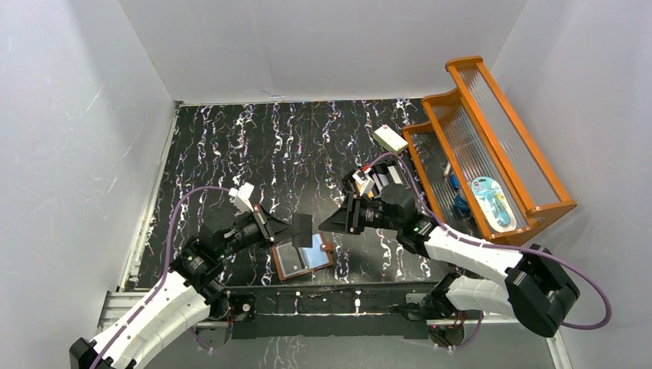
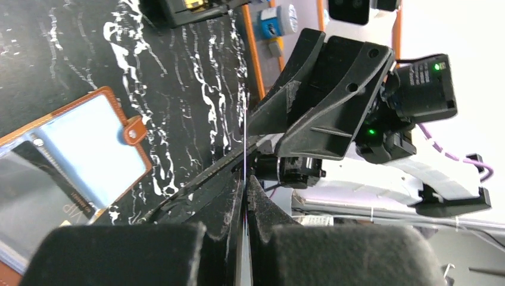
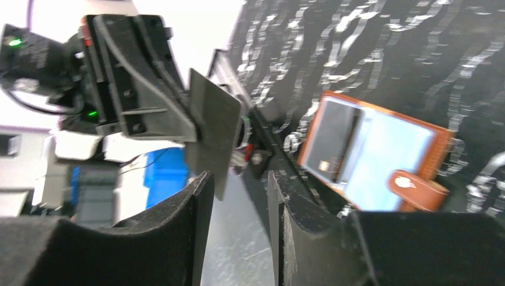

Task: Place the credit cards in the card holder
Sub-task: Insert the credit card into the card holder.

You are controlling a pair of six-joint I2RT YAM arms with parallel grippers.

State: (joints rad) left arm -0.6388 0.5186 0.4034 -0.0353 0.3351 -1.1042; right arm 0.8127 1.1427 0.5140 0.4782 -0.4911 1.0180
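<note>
The card holder (image 1: pixel 302 257), a brown leather wallet with pale blue slots, lies open on the table near the front edge. A dark card (image 3: pixel 334 138) sits in its left half. My left gripper (image 1: pixel 296 228) is shut on a dark grey credit card (image 1: pixel 306 229) and holds it upright above the wallet. In the left wrist view this card (image 2: pixel 245 134) shows edge-on between my shut fingers, with the wallet (image 2: pixel 89 149) to the left. My right gripper (image 1: pixel 329 223) is open and empty, facing the card from the right. In the right wrist view the card (image 3: pixel 211 128) stands just beyond my open fingertips (image 3: pixel 202 193).
An orange ribbed rack (image 1: pixel 492 146) stands at the right, holding a light blue packet (image 1: pixel 492 201). A white block (image 1: pixel 390 138) lies beside it. A black compartmented box (image 1: pixel 375 181) with small items sits behind my right gripper.
</note>
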